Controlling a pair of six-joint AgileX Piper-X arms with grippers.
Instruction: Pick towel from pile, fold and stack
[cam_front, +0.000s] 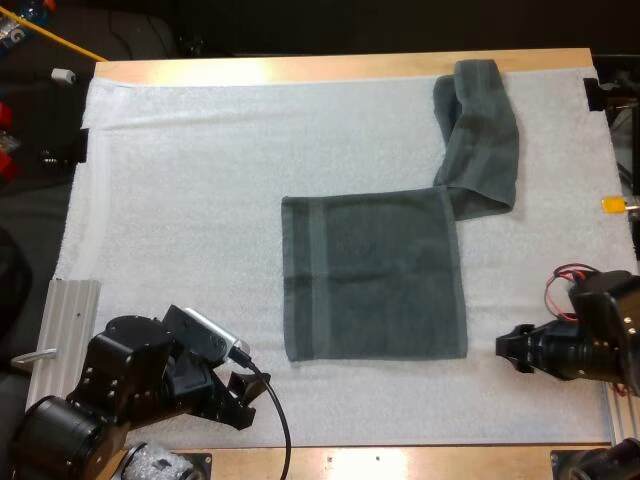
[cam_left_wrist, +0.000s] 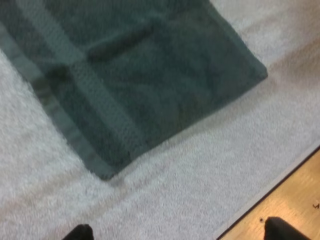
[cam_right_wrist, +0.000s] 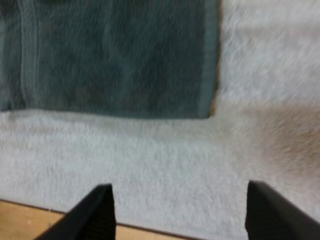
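A dark grey-green towel (cam_front: 375, 275) lies spread flat in the middle of the white mat (cam_front: 190, 180). A second towel (cam_front: 480, 135) lies loosely bunched in a long strip at the far right, its near end touching the flat towel's far right corner. My left gripper (cam_front: 245, 398) is open just off the flat towel's near left corner (cam_left_wrist: 107, 170), its fingertips (cam_left_wrist: 77, 233) wide apart over the mat. My right gripper (cam_front: 508, 352) is open beside the towel's near right corner (cam_right_wrist: 202, 107), its fingers (cam_right_wrist: 97, 212) apart and clear of the cloth.
A ribbed metal rail (cam_front: 65, 325) lies along the mat's left edge. The wooden table edge (cam_front: 400, 462) runs close behind both grippers. Bare mat stretches to the left of the flat towel and across the far side.
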